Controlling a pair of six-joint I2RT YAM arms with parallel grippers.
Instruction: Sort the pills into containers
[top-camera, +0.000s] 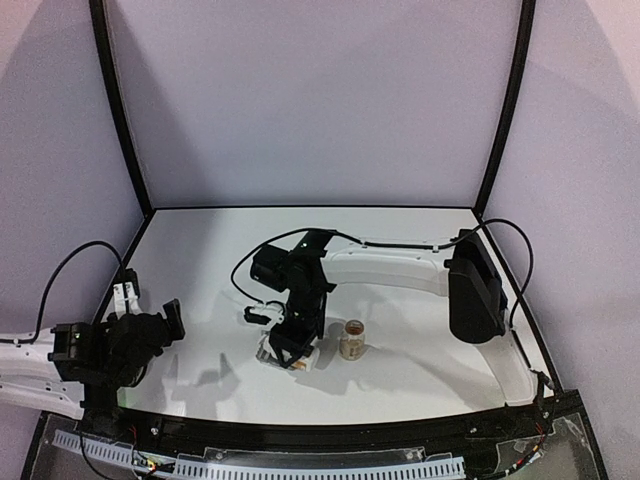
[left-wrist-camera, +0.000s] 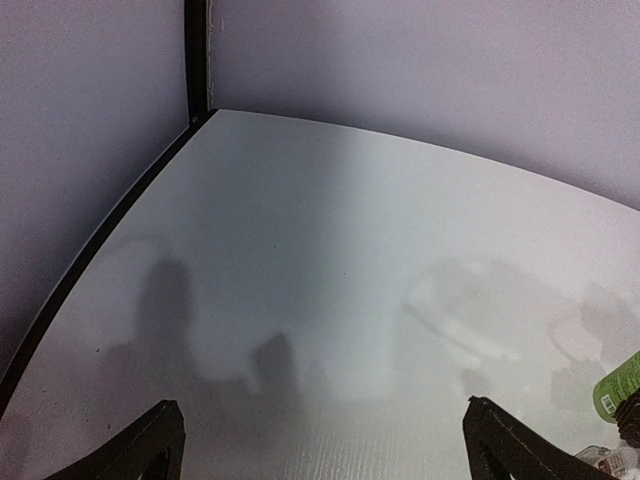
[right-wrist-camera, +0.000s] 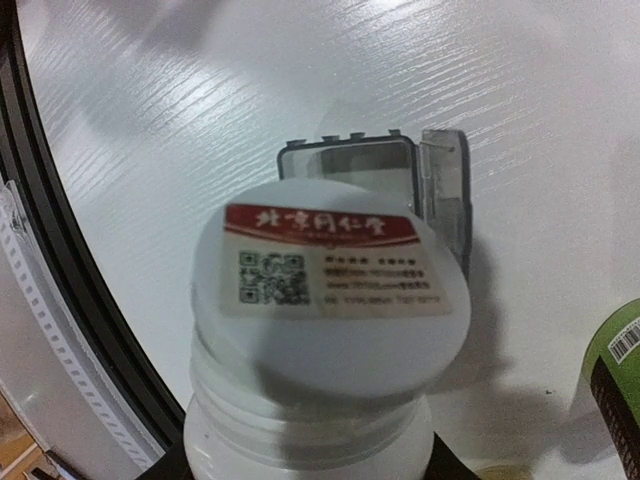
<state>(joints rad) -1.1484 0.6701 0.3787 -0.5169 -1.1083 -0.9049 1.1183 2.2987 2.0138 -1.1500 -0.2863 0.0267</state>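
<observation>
- Looking from above, the right gripper is found partly closed on a white bottle near the middle of the bench's near edge. A second bottle stands just beside it and could be knocked over by any swing toward the right edge.
- From the left wrist, the left gripper is shown wide open and empty over bare bench toward the left edge. A clash would be risked only if it were brought in across the other arm.
- From the right wrist, the pill box is partly hidden behind the held bottle, with one compartment's lid raised. The bottle's mouth is still closed by its white cap. Pills could be scattered onto the bench by a pour that is off-centre or too steep, and the light box could be shoved.
</observation>
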